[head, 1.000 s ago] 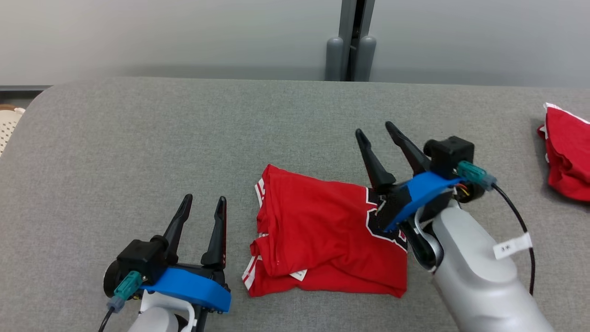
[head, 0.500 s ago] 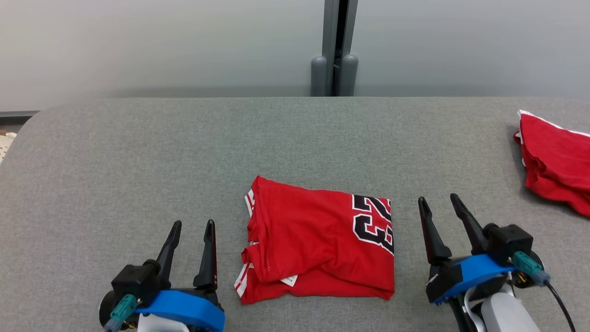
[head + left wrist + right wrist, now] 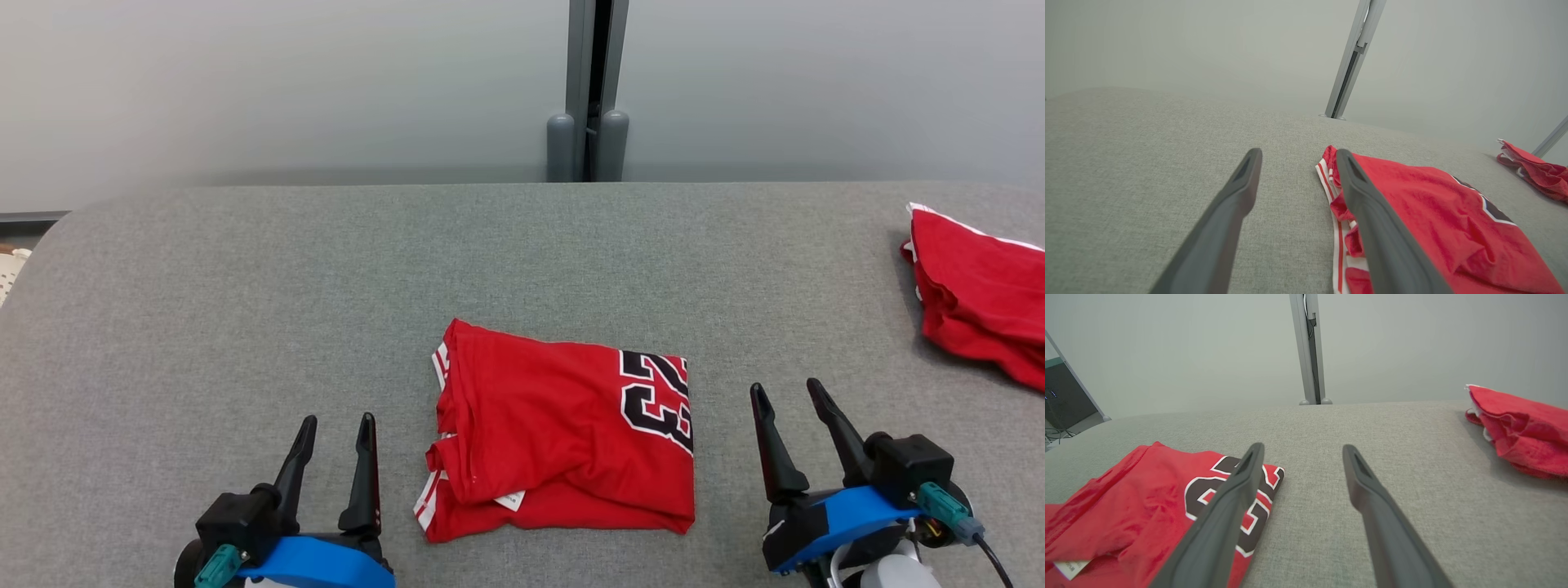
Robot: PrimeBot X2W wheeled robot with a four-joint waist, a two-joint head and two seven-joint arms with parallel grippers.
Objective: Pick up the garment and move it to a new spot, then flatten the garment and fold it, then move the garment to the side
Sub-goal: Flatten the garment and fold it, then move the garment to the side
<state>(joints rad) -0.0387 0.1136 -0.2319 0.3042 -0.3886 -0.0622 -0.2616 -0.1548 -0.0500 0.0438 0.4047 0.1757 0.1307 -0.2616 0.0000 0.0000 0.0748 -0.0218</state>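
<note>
Garment (image 3: 555, 441) lay between the two pincers, and neither touched it. The left pincer (image 3: 337, 420) stood at the near left with its two dark fingers spread wide. It held nothing, and its tips pointed toward the far side. In the head view a narrow strip of bare worktop (image 3: 245, 286) showed between its right finger and the garment's left edge. The right pincer (image 3: 785, 388) stood at the near right, also wide open and empty, with its fingers leaning a little to the left. A strip of worktop separated it from the garment's right edge.

The garment was red and folded into a rough rectangle. It rested flat on the near half of the worktop, about midway from left to right. A black number (image 3: 657, 400) outlined in white sat at its right end. White-striped trim ran down its left edge, where the folded layers showed. A small white label (image 3: 509, 500) stuck out near the near-left corner. The top layer was wrinkled, and the near edge bulged slightly.

The worktop was covered in grey cloth and had a rounded far-left corner. A crumpled red heap (image 3: 980, 327) with a white edge lay at the far right, well apart from the garment and cut off by the picture's edge. Behind the far edge rose a pale wall (image 3: 286, 82) with a grey post (image 3: 589, 90) near the middle.
</note>
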